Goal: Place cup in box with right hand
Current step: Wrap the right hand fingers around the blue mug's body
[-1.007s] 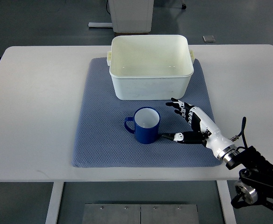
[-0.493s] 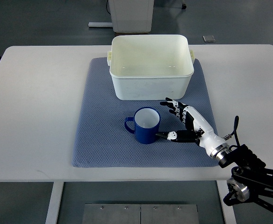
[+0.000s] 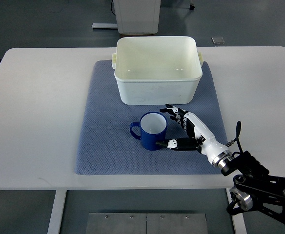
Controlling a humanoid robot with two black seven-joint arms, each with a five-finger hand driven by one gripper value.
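Seen from the top view, the robot's right hand [image 3: 184, 130] reaches in from the lower right corner of the frame and brackets a blue cup [image 3: 152, 130] that stands upright on a blue-grey mat [image 3: 103, 141]. The hand is spread wide, with its fingers [image 3: 174, 111] fanned behind the cup's far right side and its thumb [image 3: 168, 144] stretched along the near right side, the tip at or just against the base of the cup wall. It grips nothing; whether any fingertip actually presses the cup cannot be told from this angle.

The cup sits in the front half of the mat, its white inside showing and its handle pointing to the picture's left. Just beyond it, toward the back of the mat, stands the white box [image 3: 158, 95], open at the top, apart from the cup. The mat lies on a white table [image 3: 35, 107].

Against the frames from a second and half a second ago, the hand has slid steadily leftward toward the cup: the thumb tip, then at the cup's lower right edge, now reaches its base, and the fingers have come level with the rim's right edge. The cup, box and mat have kept their places. The left arm does not appear.
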